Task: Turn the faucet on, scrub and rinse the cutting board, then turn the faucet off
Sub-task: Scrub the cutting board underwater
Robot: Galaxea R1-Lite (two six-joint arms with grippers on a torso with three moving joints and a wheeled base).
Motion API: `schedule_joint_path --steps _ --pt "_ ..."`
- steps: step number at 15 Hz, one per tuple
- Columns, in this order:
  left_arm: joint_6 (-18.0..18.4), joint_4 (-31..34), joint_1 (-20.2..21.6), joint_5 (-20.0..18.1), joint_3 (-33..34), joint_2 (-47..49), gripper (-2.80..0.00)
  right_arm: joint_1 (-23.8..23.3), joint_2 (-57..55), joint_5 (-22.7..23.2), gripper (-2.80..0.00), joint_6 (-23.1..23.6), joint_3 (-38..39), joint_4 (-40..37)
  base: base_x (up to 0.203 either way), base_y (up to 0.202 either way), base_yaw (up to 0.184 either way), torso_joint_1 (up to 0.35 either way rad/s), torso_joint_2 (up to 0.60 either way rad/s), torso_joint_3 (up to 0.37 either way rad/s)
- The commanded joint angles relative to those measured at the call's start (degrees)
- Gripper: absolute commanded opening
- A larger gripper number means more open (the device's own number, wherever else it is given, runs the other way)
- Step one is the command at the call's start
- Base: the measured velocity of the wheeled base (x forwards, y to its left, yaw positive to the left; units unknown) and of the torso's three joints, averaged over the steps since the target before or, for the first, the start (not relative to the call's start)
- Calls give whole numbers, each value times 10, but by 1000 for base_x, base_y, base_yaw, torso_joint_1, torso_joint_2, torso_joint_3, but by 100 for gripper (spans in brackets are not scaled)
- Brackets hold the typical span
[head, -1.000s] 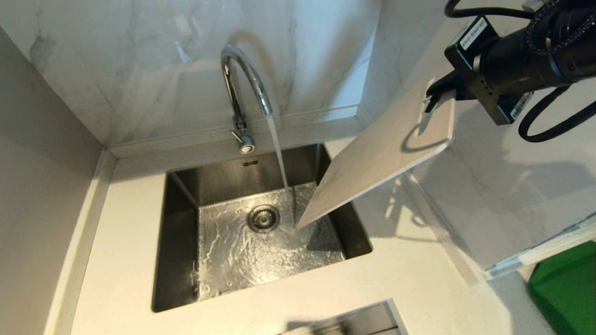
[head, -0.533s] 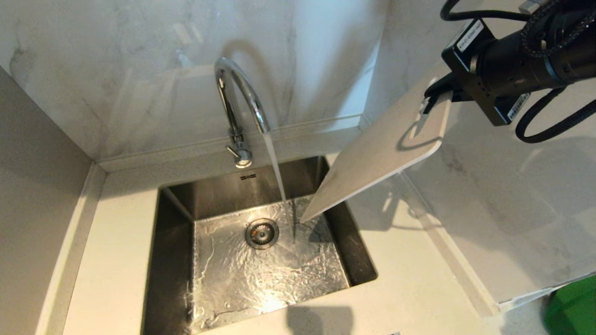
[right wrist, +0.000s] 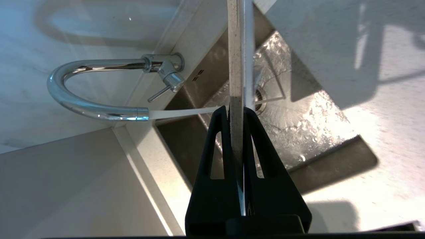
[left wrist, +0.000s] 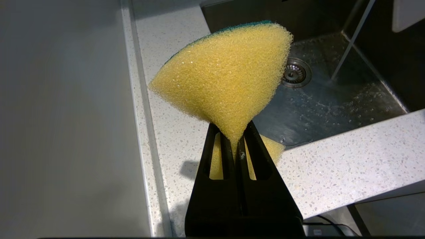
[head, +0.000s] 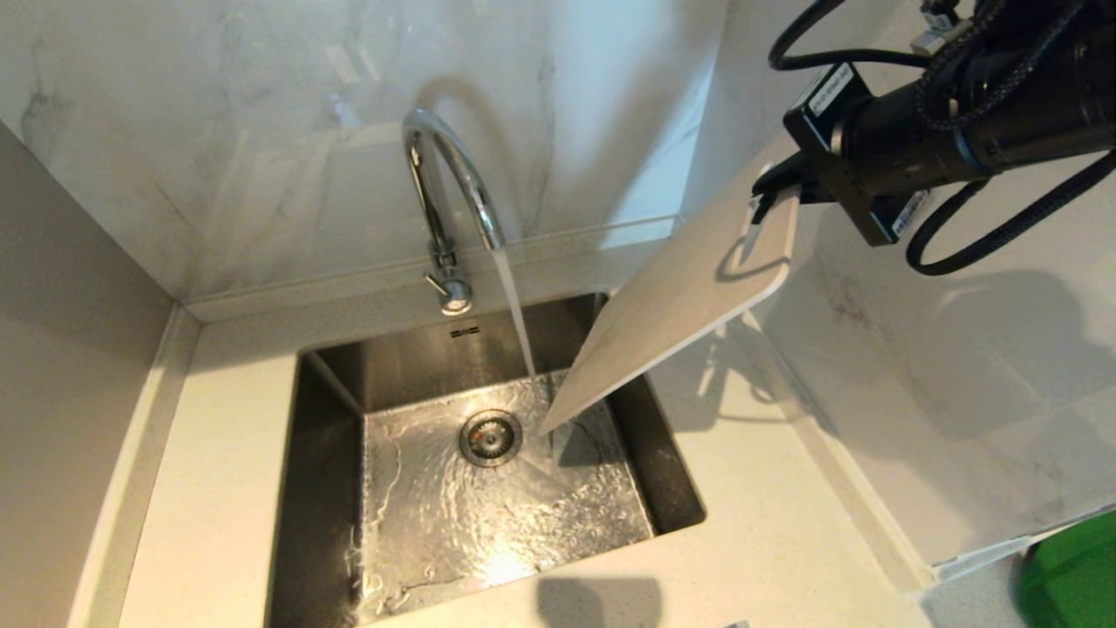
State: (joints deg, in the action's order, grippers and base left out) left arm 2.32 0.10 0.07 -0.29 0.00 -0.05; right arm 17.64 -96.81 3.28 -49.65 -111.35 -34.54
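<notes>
a: where's the cutting board [head: 676, 301] right now?

b: up in the air, tilted steeply. the right gripper [head: 772, 187] has its fingers clamped on the handle end, high on the right near the side wall. the low corner of the board hangs over the sink [head: 327, 488], just beside the drain [head: 491, 437].

a: is the water running?

b: yes. the faucet [head: 449, 187] stands behind the sink at the back wall, and a stream of water [head: 516, 310] falls from its spout into the basin. the low corner of the board sits right at the stream, and the sink floor is wet and rippled.

a: what does the right wrist camera give?

b: the board [right wrist: 239, 49] edge-on, running straight out between the two black fingers [right wrist: 217, 139], which press on it from both sides. the faucet [right wrist: 96, 88] and its little lever show beyond it.

a: and the left arm?

b: it's out of the head view. its own camera shows the left gripper [left wrist: 236, 141] pinched together on a yellow sponge [left wrist: 225, 76] with a green back, squeezed to a narrow wedge at the tips and fanning wide above them. below it lie the counter [left wrist: 338, 169] and the near corner of the sink [left wrist: 332, 99].
</notes>
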Motion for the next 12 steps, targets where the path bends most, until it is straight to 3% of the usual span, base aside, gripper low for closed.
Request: schedule_joint_path --steps 1,5,12 --pt "0 1 0 -1 1 0 -280 1 -38 12 -280 -16 0 16 0 0 0 0 0 0" --pt "-1 0 0 -1 1 0 -280 9 -95 54 -280 -45 0 70 0 0 0 0 0 0" --pt "-1 0 0 -1 1 0 -280 36 -155 93 -280 -51 -1 122 0 0 0 0 0 0"
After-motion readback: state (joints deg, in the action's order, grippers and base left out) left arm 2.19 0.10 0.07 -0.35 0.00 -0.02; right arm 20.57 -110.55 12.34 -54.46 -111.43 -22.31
